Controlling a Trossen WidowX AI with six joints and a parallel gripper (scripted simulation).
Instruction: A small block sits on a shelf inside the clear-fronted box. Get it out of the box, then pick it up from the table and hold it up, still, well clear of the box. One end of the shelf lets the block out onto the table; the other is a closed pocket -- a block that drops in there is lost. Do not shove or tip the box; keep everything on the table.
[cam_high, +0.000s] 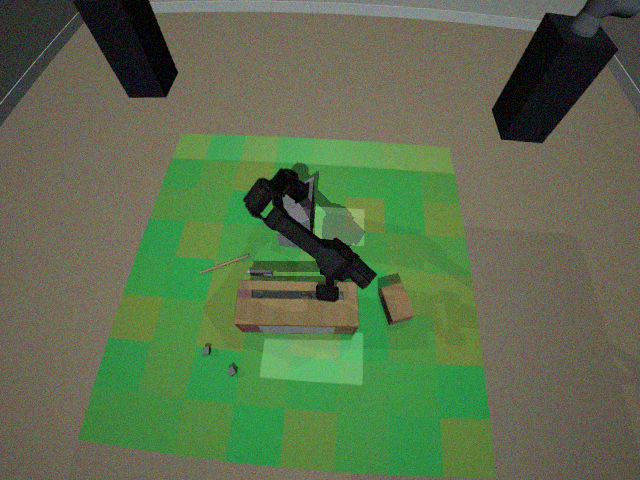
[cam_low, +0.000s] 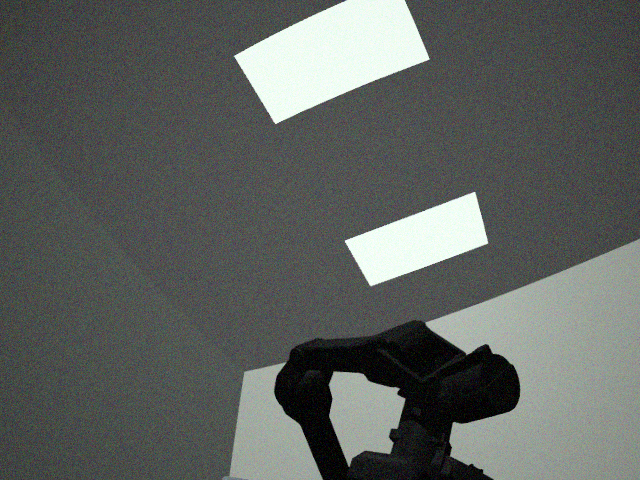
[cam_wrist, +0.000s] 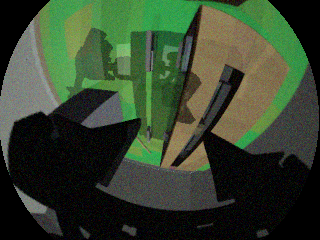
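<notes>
The wooden box (cam_high: 294, 311) (cam_wrist: 255, 47) stands on the green patchwork mat, with a long dark slot in its top. A pale front panel (cam_high: 305, 329) shows along its lower side in the top view. I cannot make out the small block; the slot's inside is dark and partly covered by the arm. My gripper (cam_wrist: 172, 128) is open with nothing between its fingers. It is above the box's right part in the top view, and the wrist view looks along the slot. The exterior view shows only the dark arm (cam_low: 356, 356) against the wall.
A brown block (cam_high: 398, 303) lies right of the box. A thin stick (cam_high: 224, 264) (cam_wrist: 144, 145) and a grey rod (cam_high: 261, 272) lie behind it. Two small grey cubes (cam_high: 206, 350) (cam_high: 232, 369) lie at front left. A grey angular object (cam_high: 296, 209) (cam_wrist: 105, 110) stands beneath the arm.
</notes>
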